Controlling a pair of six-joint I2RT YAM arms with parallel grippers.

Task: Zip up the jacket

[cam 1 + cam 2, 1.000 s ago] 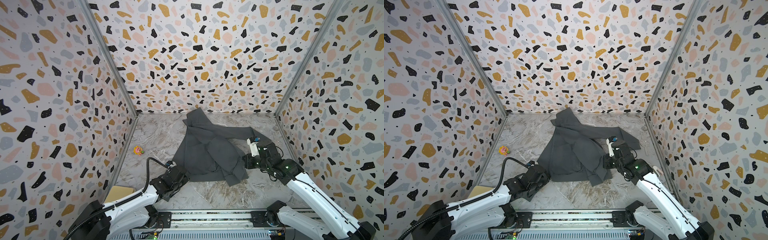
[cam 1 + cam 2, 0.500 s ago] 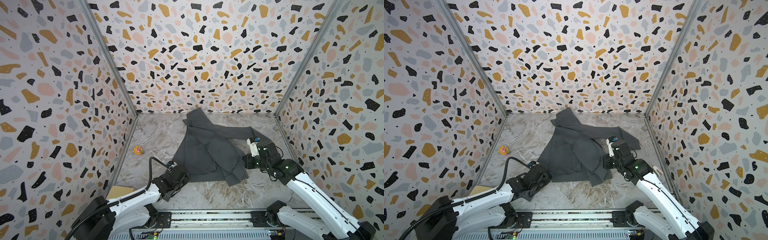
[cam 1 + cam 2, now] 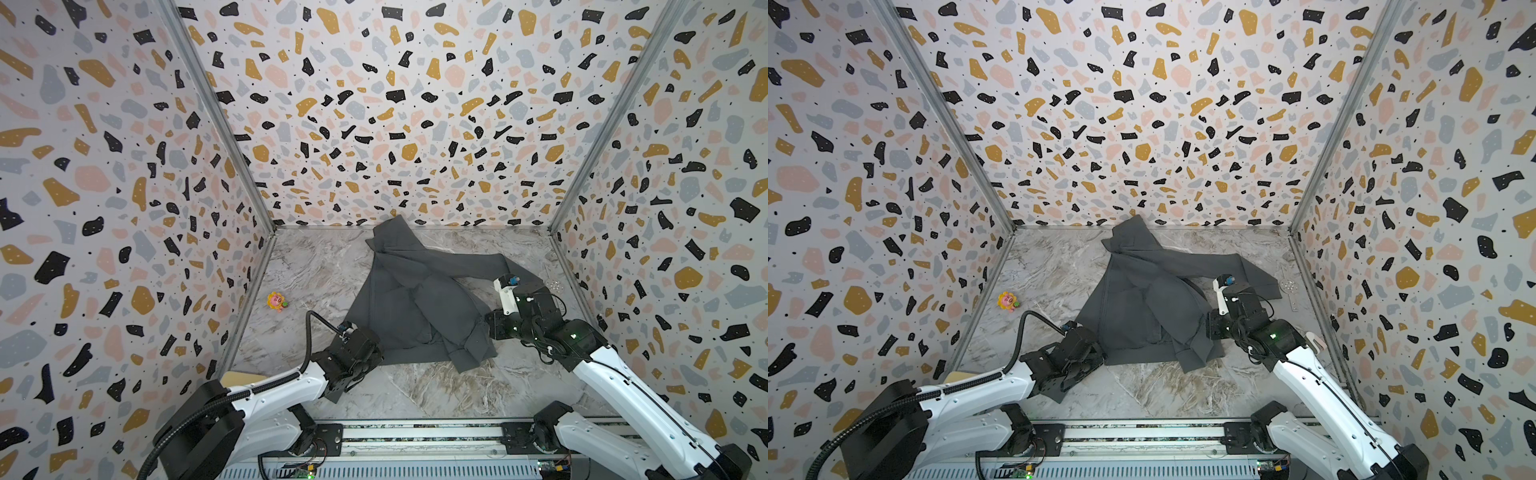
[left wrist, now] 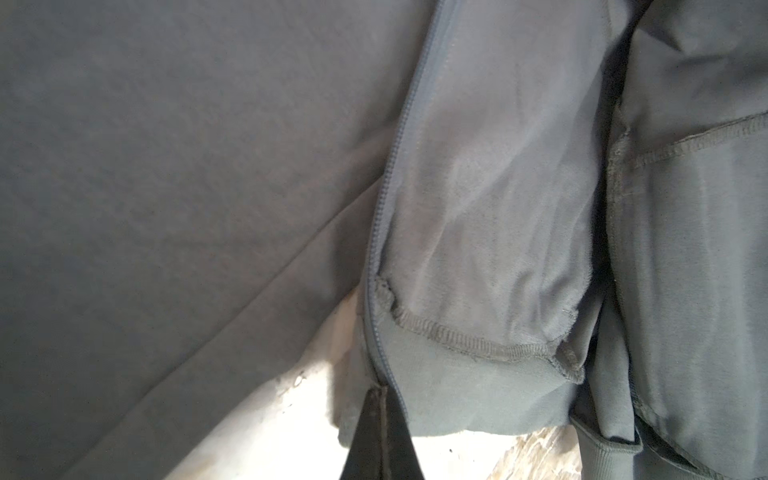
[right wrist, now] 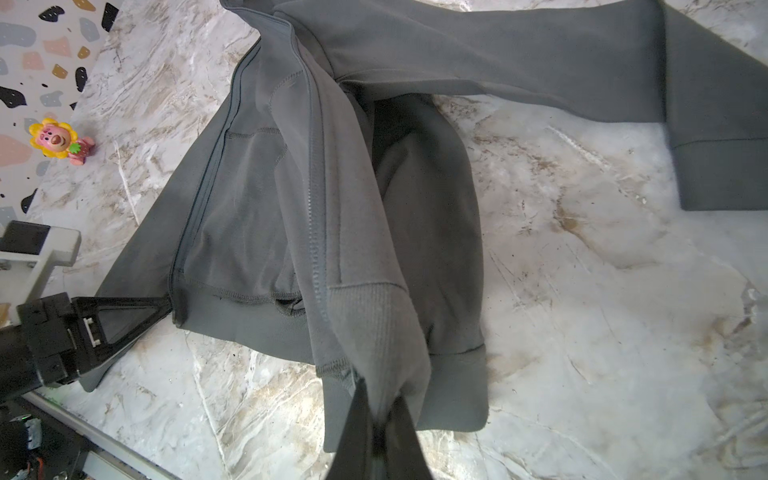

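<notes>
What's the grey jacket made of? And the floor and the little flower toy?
Jacket: soft matte knit fabric, probably fleece; it drapes and has ribbed cuffs, stitched seams. Floor: marble-look surface, faint sheen; stone or print, cannot tell. Flower toy: smooth, brightly coloured, likely plastic or rubber.

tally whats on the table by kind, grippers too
jacket: 1
flower toy: 1
clear perforated piece: 1
grippers: 2 (left gripper, right gripper)
total: 5

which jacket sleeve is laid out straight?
The sleeve reaching toward the right wall, cuff flat on the table. The other sleeve lies partly under the jacket front at the left gripper.
</notes>
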